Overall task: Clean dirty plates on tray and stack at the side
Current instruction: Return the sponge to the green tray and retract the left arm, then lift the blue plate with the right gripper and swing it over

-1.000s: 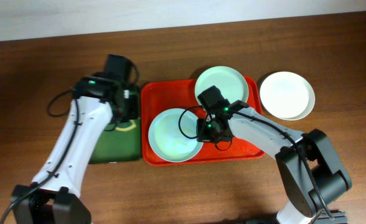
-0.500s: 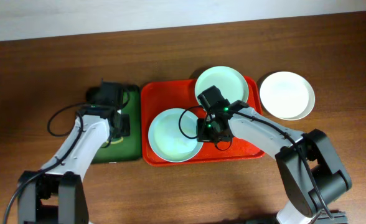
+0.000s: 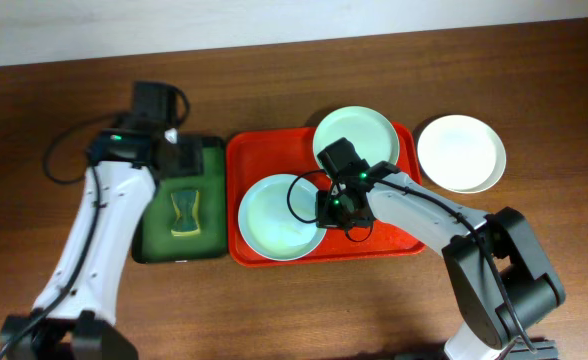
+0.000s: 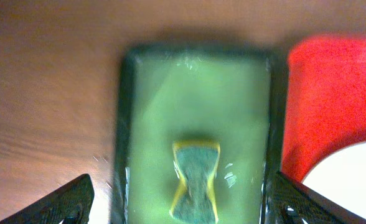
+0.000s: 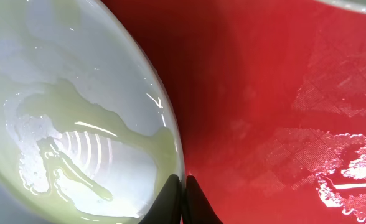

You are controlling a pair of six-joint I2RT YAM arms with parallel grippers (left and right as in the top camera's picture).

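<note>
Our right fingers (image 5: 170,200) clamp the mint plate (image 3: 274,220) by its rim on the red tray (image 3: 259,160); our left fingers (image 4: 71,199), apart, hover over the sponge (image 4: 195,177); we should move away left, leaving it in the green tray.

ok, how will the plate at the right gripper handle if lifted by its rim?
Likely slippery: the wet plate shows a yellowish liquid film up to the rim where the right gripper pinches. Probably stiff, no visible flex. A one-edge hold could let it tilt and drip onto the tray.
</note>
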